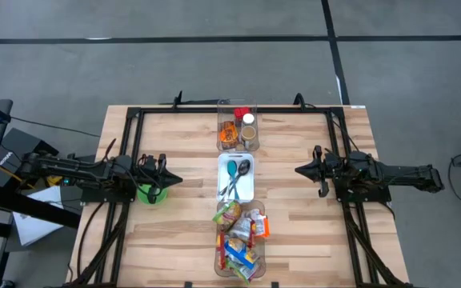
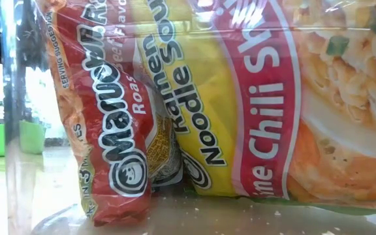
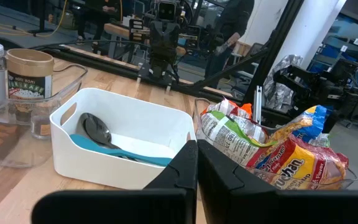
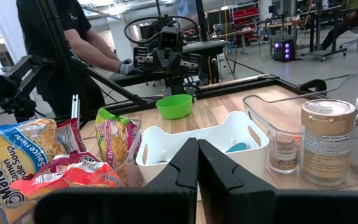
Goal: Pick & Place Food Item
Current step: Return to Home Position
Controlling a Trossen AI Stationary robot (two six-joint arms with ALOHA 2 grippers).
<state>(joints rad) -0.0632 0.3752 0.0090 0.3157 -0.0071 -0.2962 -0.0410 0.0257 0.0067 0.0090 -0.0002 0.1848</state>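
Sorting looks done, both arms idle. Clock readings are from the high view, dial centred on the white bin (image 1: 246, 194).

- Left gripper (image 1: 174, 180) sits at 9 o'clock, well apart from the bin. Its fingers are clenched on nothing; the left wrist view shows the two tips pressed together.
- Right gripper (image 1: 298, 170) sits at 3 o'clock, mirrored and also well clear. Its tips are pinched together too, with nothing between them.
- Judgement: each arm is level and pointing inward on its own side, so this is a parked home pose, not a reach.

Task things:
- The white bin holds the utensils: a teal spoon (image 1: 230, 170) and a dark spoon (image 1: 244, 167) lying crossed over each other, handles toward 6 o'clock.
- The top transparent bin (image 1: 221, 120) at 12 o'clock holds the seasonings. The golden seasoning bottle (image 4: 324, 143) stands upright beside a white-capped bottle (image 1: 241, 113).
- The bottom transparent bin (image 1: 218, 258) at 6 o'clock is piled with ramen packets (image 1: 229, 213). One Maruchan packet (image 2: 109, 117) leans against the clear wall nearest the low camera.

Grouping reads as like with like — spices, utensils, noodles.

A green bowl (image 1: 152, 193) sits just beside the left gripper at about 8 o'clock, outside every bin; it is likely not part of the sort.
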